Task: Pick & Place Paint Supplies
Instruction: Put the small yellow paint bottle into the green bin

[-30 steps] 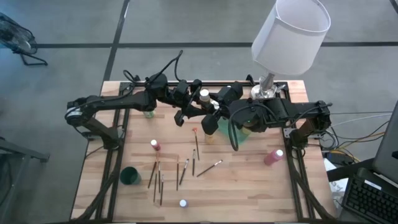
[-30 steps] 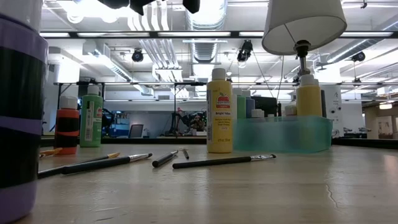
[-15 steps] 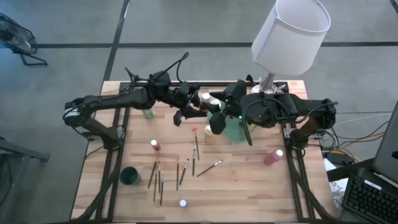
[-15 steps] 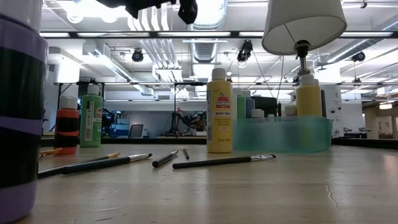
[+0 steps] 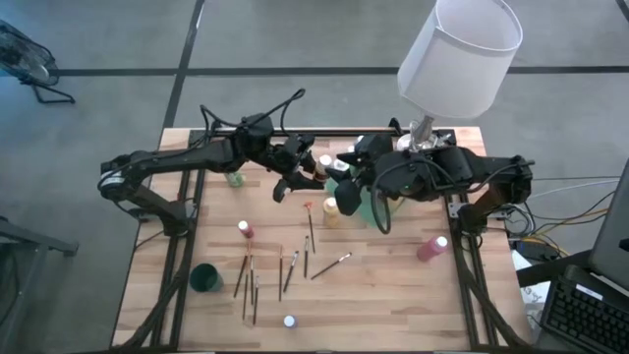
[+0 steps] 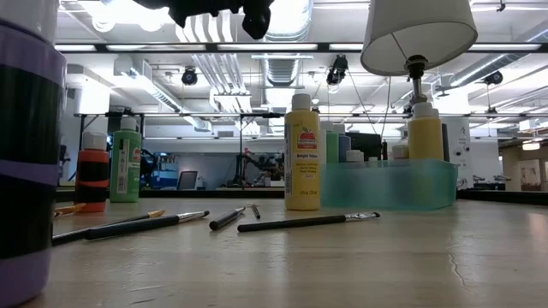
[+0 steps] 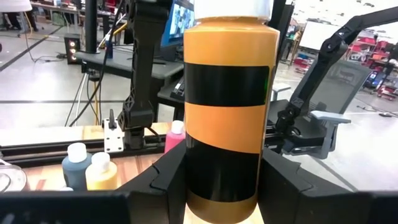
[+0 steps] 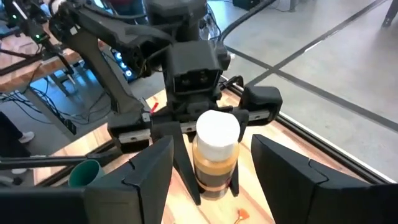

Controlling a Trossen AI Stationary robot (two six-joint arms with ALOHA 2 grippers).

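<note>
Holding an orange-and-black paint bottle [image 7: 225, 106] upright above the table, the left gripper [image 7: 221, 186] has its fingers clamped on the bottle's lower body. Facing it, the right gripper [image 8: 211, 158] stands with jaws spread either side of the white cap, not touching. For a clean handover, I'd close the right fingers squarely on the bottle before the left lets go, with the green tray [image 5: 369, 208] well below and off to the right

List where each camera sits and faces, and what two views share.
High: overhead, looking down on the table; both arms show.
Low: tabletop height, facing the room; arm parts at top.
Left wrist: behind left gripper, facing the bottle it holds.
Right wrist: behind open right gripper, facing that bottle.
Shared: both wrists see the bottle.
</note>
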